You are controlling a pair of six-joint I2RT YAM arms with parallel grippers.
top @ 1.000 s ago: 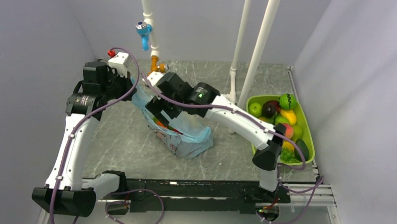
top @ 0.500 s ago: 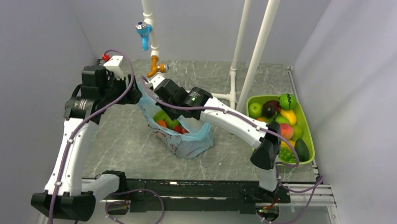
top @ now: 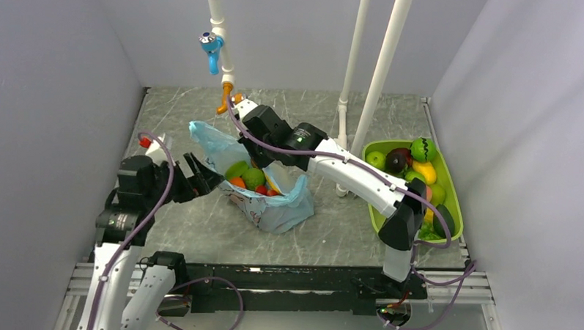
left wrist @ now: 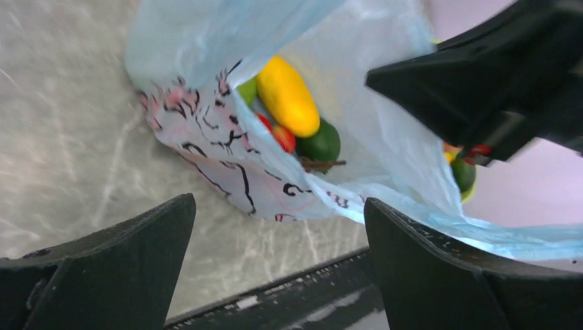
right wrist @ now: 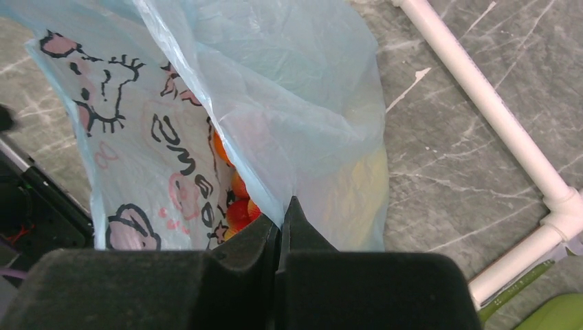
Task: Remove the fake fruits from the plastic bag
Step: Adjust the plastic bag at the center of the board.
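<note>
Grey marbled table (top: 331, 229), white pipes (top: 384, 65) (upright), blue tap (top: 211, 43)

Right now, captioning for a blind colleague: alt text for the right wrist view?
The right gripper pinches a fold of a thin, translucent light-blue plastic bag with pink-and-dark print. Inside, red and orange fake fruits show; a white plastic pipe lies on the grey marbled table.

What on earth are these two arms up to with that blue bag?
They are packing toy fruit into the plastic bag. The right gripper is shut on the bag's thin edge and holds it up, so the mouth gapes. The left gripper is open beside the mouth, gripping nothing. Several fake fruits, yellow, green, orange and red, lie inside the bag. A green tray on the right holds more fruit.
</note>
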